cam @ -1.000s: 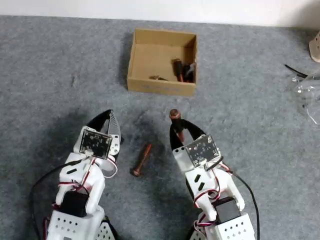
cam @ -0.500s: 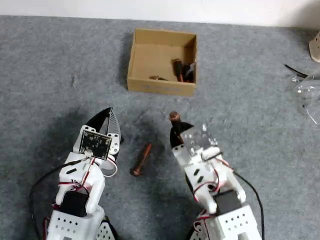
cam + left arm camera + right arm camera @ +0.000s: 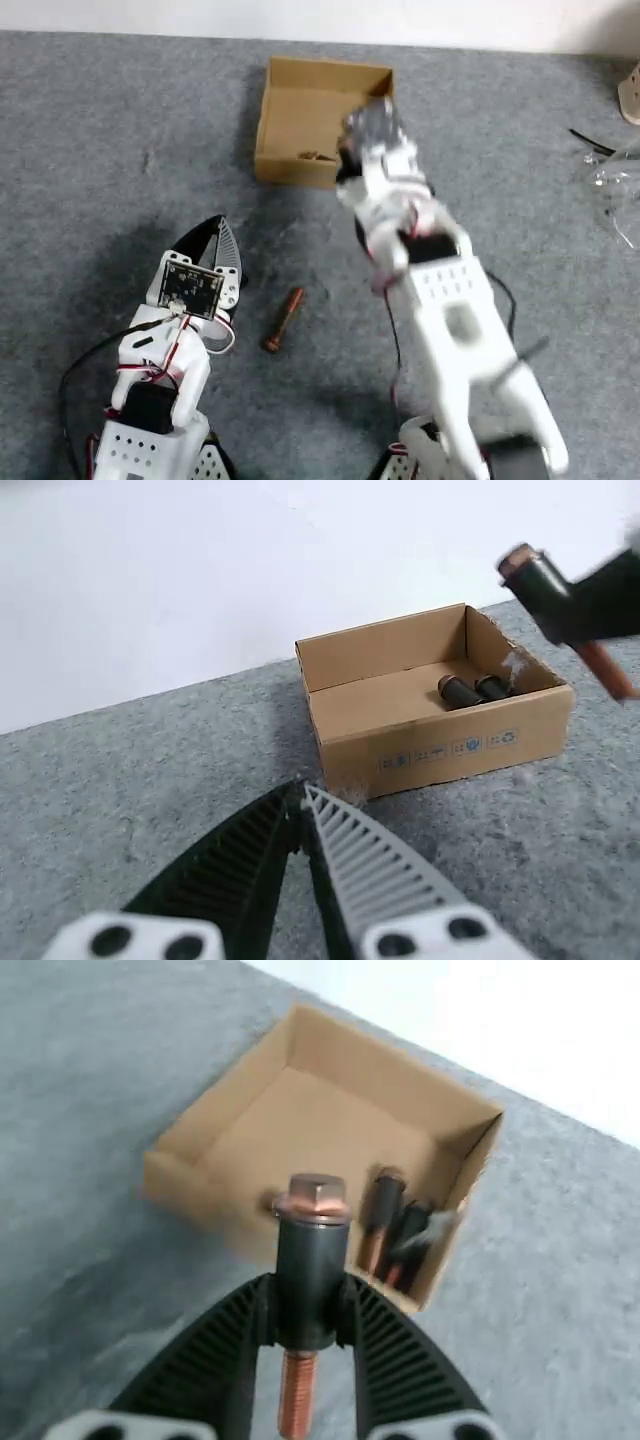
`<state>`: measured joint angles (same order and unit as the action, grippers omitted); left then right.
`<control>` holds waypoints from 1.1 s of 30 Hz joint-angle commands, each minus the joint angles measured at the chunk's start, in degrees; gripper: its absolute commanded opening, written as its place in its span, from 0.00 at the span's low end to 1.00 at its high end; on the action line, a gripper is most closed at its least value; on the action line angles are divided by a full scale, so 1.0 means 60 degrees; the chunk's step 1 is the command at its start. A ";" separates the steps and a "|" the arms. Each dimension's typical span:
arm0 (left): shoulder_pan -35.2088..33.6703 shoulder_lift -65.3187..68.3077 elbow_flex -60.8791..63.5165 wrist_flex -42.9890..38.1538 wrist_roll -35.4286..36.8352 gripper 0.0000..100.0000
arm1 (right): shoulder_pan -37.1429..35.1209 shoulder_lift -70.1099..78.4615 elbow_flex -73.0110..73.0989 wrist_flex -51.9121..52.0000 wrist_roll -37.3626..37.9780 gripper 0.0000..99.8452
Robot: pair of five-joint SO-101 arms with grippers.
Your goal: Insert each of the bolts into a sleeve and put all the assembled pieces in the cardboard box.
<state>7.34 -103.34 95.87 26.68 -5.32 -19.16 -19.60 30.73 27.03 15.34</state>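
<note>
Step in hand, as I judge it: drop-off of one assembled piece. The right hand (image 3: 307, 1305) is closed tight on the black cylindrical sleeve w/ a copper hex bolt through it (image 3: 311, 1245). The fingers press on the sleeve sides, bolt head is up, thread end sticks out below. The piece hangs above the grey felt-like table (image 3: 520, 200), approx. at the near wall of the open brown cardboard box (image 3: 200, 1185), towards the corner where two other sleeved bolts (image 3: 385, 1215) lie already. Whether it is fully over the inside, I cannot tell.

The left hand (image 3: 303, 792) is up above the table, well apart from the box, fingers together, holding nothing. Between the two arms lies one bare copper bolt (image 3: 283, 318), w/o sleeve.

Nxt move prob. calls for this: bring the piece a bit more over the box floor, lower it, then open the fingers so it falls inside & not on the rim. After that the bare bolt needs a sleeve.
</note>
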 commanded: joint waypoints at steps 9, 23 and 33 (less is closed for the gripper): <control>-0.0095 -0.0037 -0.0007 -0.0176 0.0015 0.01 | 0.0872 0.6000 -0.6571 -0.0110 -0.0059 0.01; -0.0081 -0.0051 -0.0022 -0.0176 0.0015 0.01 | 0.1165 1.1934 -1.5011 0.2747 -0.0073 0.01; -0.0081 -0.0095 -0.0022 -0.0176 0.0015 0.01 | 0.1253 1.4352 -1.8967 0.4799 -0.0088 0.02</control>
<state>7.34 -103.34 95.87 26.68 -5.32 -12.48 67.16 -75.12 53.85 15.34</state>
